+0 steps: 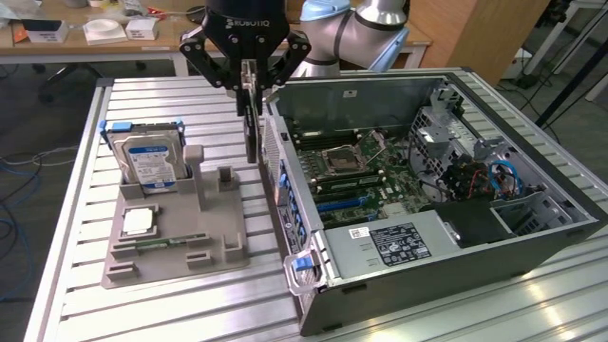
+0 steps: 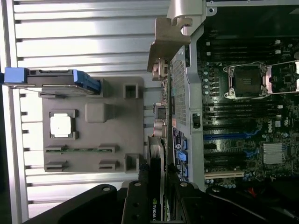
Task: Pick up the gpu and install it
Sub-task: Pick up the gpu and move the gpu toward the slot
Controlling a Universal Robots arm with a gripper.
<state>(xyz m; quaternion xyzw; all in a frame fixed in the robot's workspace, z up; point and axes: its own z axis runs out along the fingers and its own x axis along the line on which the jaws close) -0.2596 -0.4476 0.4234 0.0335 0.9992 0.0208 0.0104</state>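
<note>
exterior view: my jaws are clamped on the top edge of the gpu (image 1: 250, 132), which hangs edge-down in the air just outside the computer case (image 1: 446, 285), beside its rear wall, over the gap between the case and the grey fixture tray (image 1: 223, 253). the card touches nothing but me, so i judge this to be the carry. to do it well i'd hold the card plumb, with its lower edge above the case's rim, and travel slowly so it cannot swing or slip in my grip. the case lies open on a ribbed metal counter (image 1: 76, 214), and a hard drive (image 1: 147, 160) stands in the tray, well apart from the case. beyond the case a wooden desk (image 1: 57, 50) carries small white boxes.
</note>
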